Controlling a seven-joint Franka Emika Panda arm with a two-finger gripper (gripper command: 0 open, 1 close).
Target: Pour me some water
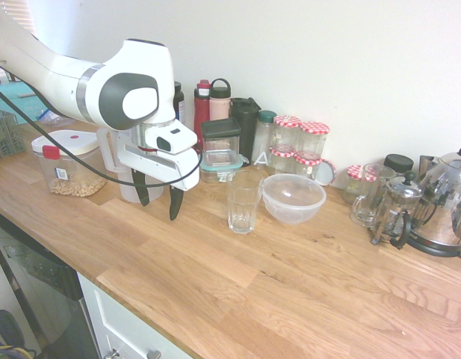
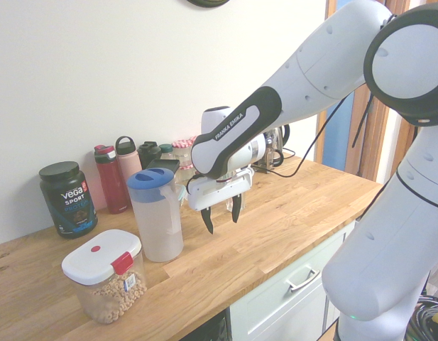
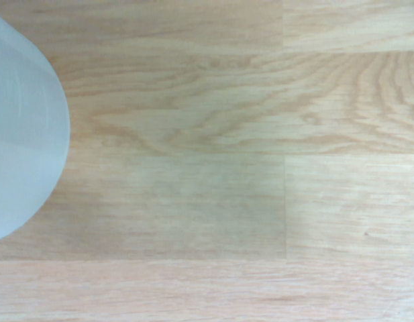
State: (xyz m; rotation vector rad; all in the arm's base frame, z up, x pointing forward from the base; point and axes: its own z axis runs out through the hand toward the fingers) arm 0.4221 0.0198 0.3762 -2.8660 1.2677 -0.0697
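my pincer [image 1: 157, 200] hangs over the oak-coloured wooden worktop [image 1: 237, 284], pointing straight down with its two black fingers [image 1: 175, 203] spread wide and nothing between them, clear of the wood. i take the frosted white plastic jug with the blue lid [image 2: 156, 215] as my landmark: my pincer is just beside it without touching, and in my wrist view only the jug's pale curved wall [image 3: 22, 134] shows at one edge, with bare wood grain filling the rest. the water is in that jug; the lower part of its wall looks a little greyer, but i cannot make out a level. on the far side of my pincer from the jug stands a clear ribbed drinking glass [image 1: 243, 202], upright, and just past it a clear plastic bowl [image 1: 292, 198]. on the jug's other side, near it, sits a clear plastic box of cereal with a white lid and red clip [image 2: 105, 284]. behind the jug, against the wall, stand a black tub of sport powder [image 2: 68, 199], a red bottle [image 2: 112, 179] and a pink bottle [image 2: 128, 165], and further along a row of glass jars with red checked lids [image 1: 301, 142].
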